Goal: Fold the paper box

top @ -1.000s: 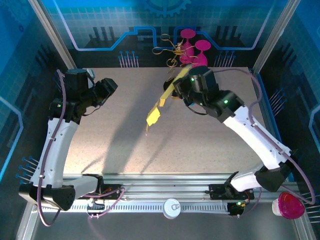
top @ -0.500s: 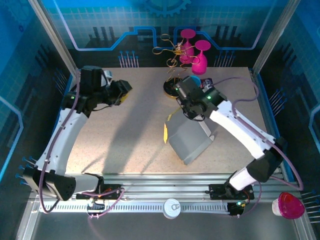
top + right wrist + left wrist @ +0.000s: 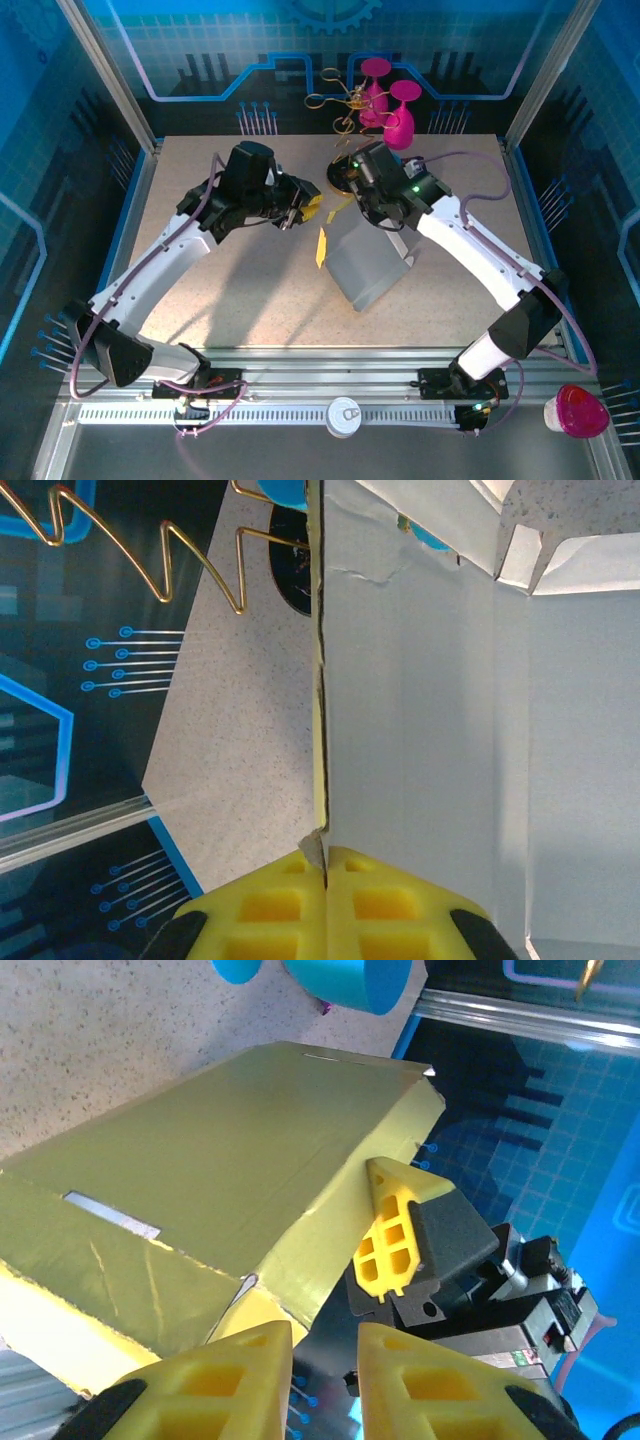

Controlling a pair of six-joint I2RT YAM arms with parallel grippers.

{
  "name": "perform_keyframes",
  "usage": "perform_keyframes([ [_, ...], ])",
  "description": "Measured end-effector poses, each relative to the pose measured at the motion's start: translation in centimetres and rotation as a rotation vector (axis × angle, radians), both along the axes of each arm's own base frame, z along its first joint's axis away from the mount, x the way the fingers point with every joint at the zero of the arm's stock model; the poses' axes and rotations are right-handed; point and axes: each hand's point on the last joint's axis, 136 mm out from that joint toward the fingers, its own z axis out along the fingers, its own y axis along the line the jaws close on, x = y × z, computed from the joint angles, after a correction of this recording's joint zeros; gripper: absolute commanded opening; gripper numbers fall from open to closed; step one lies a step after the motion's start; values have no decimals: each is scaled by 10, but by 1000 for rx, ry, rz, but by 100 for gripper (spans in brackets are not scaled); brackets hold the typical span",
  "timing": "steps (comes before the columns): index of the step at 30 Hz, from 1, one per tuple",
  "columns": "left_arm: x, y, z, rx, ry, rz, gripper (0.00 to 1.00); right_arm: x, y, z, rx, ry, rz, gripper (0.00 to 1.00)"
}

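The paper box (image 3: 365, 268) is held up over the middle of the surface (image 3: 220, 290), a little to the right of centre, and it is tilted. From the top camera its pale inner face looks upward and a narrow yellow edge runs down its left side. Whether its lower corner touches the surface cannot be told.

The right fingers (image 3: 250, 910) are pressed together on one thin wall of the box, pinching it at its edge. On that wrist camera the white inside and its folded-up corner flaps open to the right of the wall.

The left fingers (image 3: 430, 1380) sit just beside the box's yellow outer face (slots and crease lines show on it). They are a little apart, with nothing gripped between them.

At the back of the surface stand two pink goblets (image 3: 398, 112) next to a gold wire stand (image 3: 345, 100) on a dark round base. Their contents cannot be made out. A blue round vessel (image 3: 350, 980) sits on the surface beyond the box. A pink cup (image 3: 578, 410) lies off the surface at the near right corner.
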Motion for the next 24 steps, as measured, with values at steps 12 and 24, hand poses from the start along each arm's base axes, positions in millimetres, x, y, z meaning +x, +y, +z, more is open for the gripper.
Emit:
perform_keyframes([
  [12,-1,-17,11,-82,133,82,25,8,-8,-4,42,11,-35,0],
  [24,2,-26,5,-73,216,104,30,7,-4,1,81,8,-40,0],
])
